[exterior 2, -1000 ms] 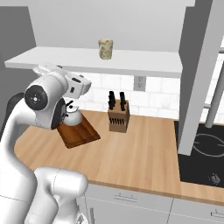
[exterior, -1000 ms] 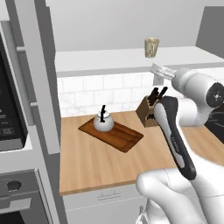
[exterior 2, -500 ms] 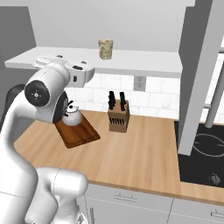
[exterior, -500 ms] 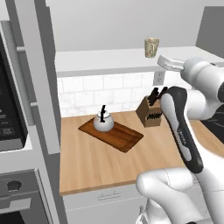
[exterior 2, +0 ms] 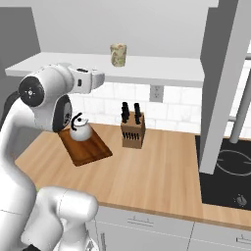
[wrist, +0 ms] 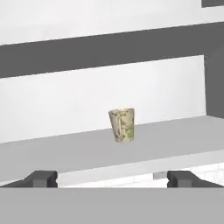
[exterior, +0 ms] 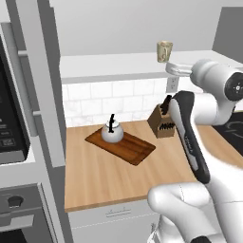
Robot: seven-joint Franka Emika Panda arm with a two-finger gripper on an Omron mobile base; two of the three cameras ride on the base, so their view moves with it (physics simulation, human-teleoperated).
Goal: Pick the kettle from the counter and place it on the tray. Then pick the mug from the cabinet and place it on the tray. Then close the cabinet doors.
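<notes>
The kettle (exterior: 113, 131) sits on the tray (exterior: 127, 146), which rests on the counter (exterior: 104, 175) near a knife block (exterior: 161, 124). The mug (wrist: 122, 124) stands upright on the pale shelf (wrist: 87, 153) of the cabinet (exterior 2: 147, 68) — straight ahead of the gripper (wrist: 111, 178) in the hand view. The gripper's two fingers (wrist: 41, 178) are spread wide apart, holding nothing — well short of the mug.

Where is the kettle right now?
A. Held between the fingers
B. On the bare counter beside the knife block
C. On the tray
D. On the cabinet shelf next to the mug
C: the kettle sits on the tray, while the mug stands alone on the shelf.
</notes>
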